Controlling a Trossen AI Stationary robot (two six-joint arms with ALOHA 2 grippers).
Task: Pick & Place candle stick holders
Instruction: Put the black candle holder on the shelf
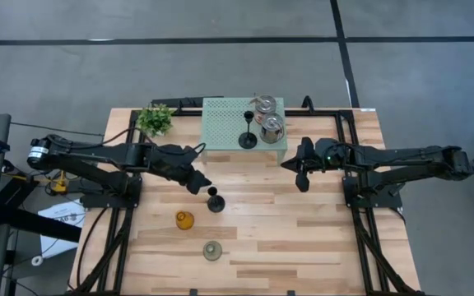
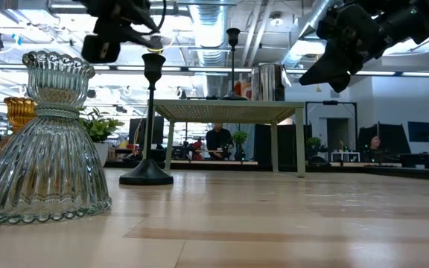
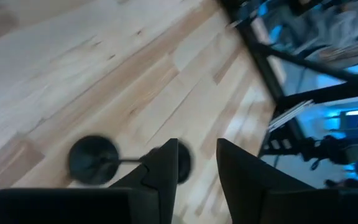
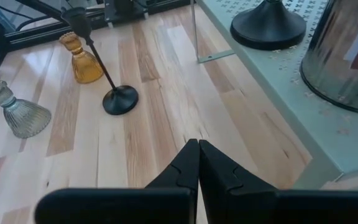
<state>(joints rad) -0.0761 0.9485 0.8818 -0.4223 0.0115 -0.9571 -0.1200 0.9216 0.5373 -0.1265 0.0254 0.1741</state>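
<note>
A slim black stemmed holder [image 1: 215, 201] stands upright on its round base [image 3: 93, 158] on the wooden table. My left gripper [image 1: 202, 182] is open, just above and to the left of its top cup [image 3: 183, 163], which shows beside one finger [image 3: 165, 167]. An amber glass holder [image 1: 184, 219] and a pale green glass holder [image 1: 212, 250] stand nearer the front edge. The second black holder [image 1: 248, 136] and two silvery jar-like holders [image 1: 263, 104] [image 1: 271, 127] stand on a pale green perforated stand [image 1: 220, 123]. My right gripper [image 1: 301, 173] is shut and empty, in the air to the right of the stand.
A small green potted plant [image 1: 155, 119] stands at the back left beside the stand. The stand has thin legs [image 2: 301, 141] and sits at the table's far edge. Bare wood lies between the two arms and along the front right [image 1: 303, 238].
</note>
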